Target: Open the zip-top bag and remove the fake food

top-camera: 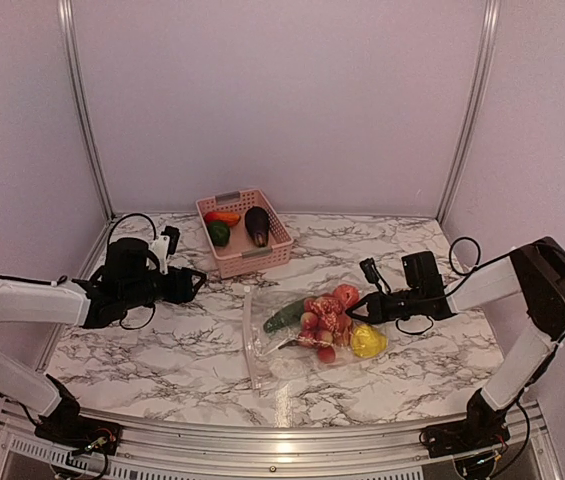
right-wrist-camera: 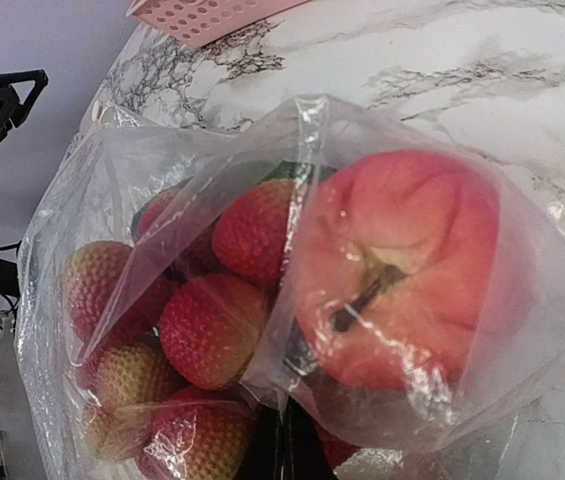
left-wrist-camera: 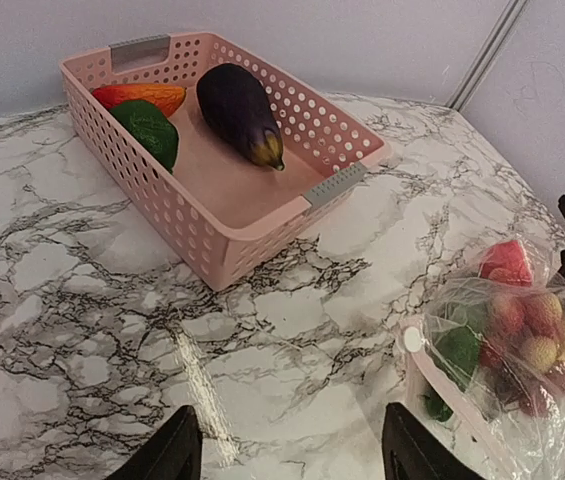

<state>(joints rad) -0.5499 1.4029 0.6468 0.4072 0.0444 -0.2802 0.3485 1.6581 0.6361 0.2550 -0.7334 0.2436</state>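
The clear zip-top bag (top-camera: 297, 350) lies on the marble table, its zip strip (top-camera: 251, 345) along the left edge. Inside are a green fruit (top-camera: 284, 318), a cluster of red balls (top-camera: 324, 325), a pinkish-red fruit (top-camera: 346, 296) and a yellow fruit (top-camera: 367, 341). My right gripper (top-camera: 364, 310) is shut on the bag's right end; in the right wrist view its closed fingers (right-wrist-camera: 284, 430) pinch the film below the pinkish-red fruit (right-wrist-camera: 402, 265) and red balls (right-wrist-camera: 212, 325). My left gripper (top-camera: 194, 283) is open and empty, left of the bag (left-wrist-camera: 507, 350) and above bare table (left-wrist-camera: 287, 455).
A pink slotted basket (top-camera: 262, 260) stands at the back and holds a dark purple eggplant (top-camera: 257, 226), a dark green fruit (top-camera: 219, 234) and an orange piece (top-camera: 225, 217). It also shows in the left wrist view (left-wrist-camera: 212, 250). Metal posts and walls bound the table.
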